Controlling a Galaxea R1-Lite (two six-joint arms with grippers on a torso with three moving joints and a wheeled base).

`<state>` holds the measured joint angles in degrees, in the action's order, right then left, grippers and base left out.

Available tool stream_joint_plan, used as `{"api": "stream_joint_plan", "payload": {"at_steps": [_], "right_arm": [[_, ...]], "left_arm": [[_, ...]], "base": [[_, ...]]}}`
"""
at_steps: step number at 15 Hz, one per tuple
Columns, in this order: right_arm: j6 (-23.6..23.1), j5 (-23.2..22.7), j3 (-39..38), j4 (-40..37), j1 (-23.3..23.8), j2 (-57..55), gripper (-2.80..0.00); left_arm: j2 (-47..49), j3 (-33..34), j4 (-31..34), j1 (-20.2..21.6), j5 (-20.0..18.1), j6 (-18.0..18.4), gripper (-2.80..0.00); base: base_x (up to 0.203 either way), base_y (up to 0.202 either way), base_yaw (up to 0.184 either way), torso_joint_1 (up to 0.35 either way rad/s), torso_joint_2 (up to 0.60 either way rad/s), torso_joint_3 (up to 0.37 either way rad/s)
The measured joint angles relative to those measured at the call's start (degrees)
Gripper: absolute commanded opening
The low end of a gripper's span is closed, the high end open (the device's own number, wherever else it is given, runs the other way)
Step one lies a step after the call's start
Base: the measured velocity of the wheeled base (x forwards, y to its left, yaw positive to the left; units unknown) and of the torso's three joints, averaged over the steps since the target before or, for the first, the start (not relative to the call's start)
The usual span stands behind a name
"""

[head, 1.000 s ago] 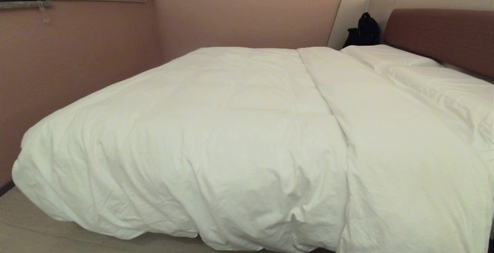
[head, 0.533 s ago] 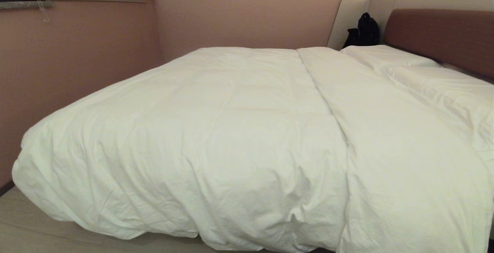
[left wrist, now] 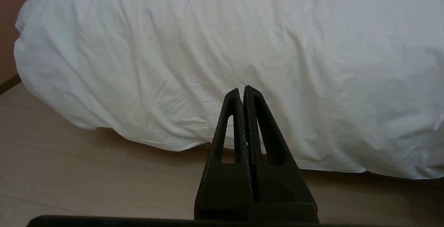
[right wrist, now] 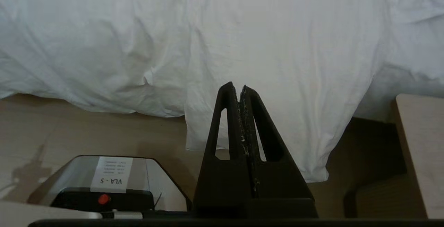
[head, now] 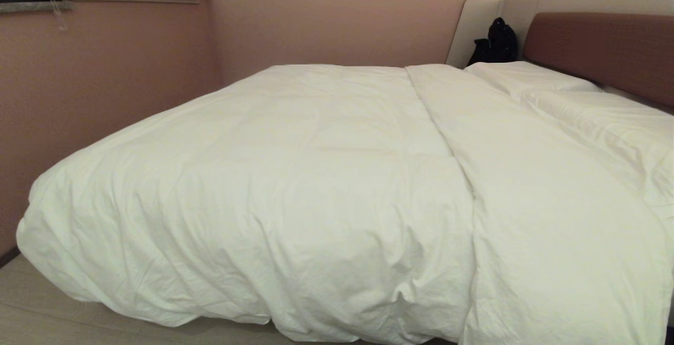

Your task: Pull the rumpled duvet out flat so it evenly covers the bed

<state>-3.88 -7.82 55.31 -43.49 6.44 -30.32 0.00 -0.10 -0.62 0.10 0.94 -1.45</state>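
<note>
Pink-walled room, bed (head: 600, 50) fills it. Duvet (head: 295, 176) covers most of the bed, bunched and overhanging the near edge toward the foot corner; near the headboard a flatter layer drapes down (likely why it reads uneven). Left gripper (left wrist: 241, 90) and right gripper (right wrist: 236, 87) both pinched closed, empty, in front of the overhang. Pillows (head: 526, 77) at the head, black bag (head: 497, 39) at the far head corner, wooden nightstand (right wrist: 421, 143) beside the drape.

Puffy white duvet (head: 295, 187) spread creased over wide bed (head: 595, 50), seemingly overhanging near edge
</note>
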Motion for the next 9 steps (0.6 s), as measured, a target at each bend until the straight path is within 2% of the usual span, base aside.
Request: {"api": "stream_joint_plan", "payload": {"at_steps": [4,6,9], "right_arm": [[-2.45,-2.7,-0.2,-0.76,-1.9,4.35,-2.8],[-2.37,-2.75,0.09,-1.82,-4.28,5.68,-2.8],[-2.27,-2.23,-0.27,-2.54,-4.9,8.3,-2.8]], "left_arm": [[0.0,0.0,0.02,0.01,0.0,-0.02,-2.8],[0.0,0.0,0.05,0.04,0.02,-0.01,-2.8],[0.0,0.0,0.05,0.04,0.0,-0.02,-2.8]], "base": [[0.0,0.0,0.0,0.0,0.0,0.0],[0.0,0.0,0.0,0.0,0.0,0.0],[0.0,0.0,0.0,0.0,0.0,0.0]]}}
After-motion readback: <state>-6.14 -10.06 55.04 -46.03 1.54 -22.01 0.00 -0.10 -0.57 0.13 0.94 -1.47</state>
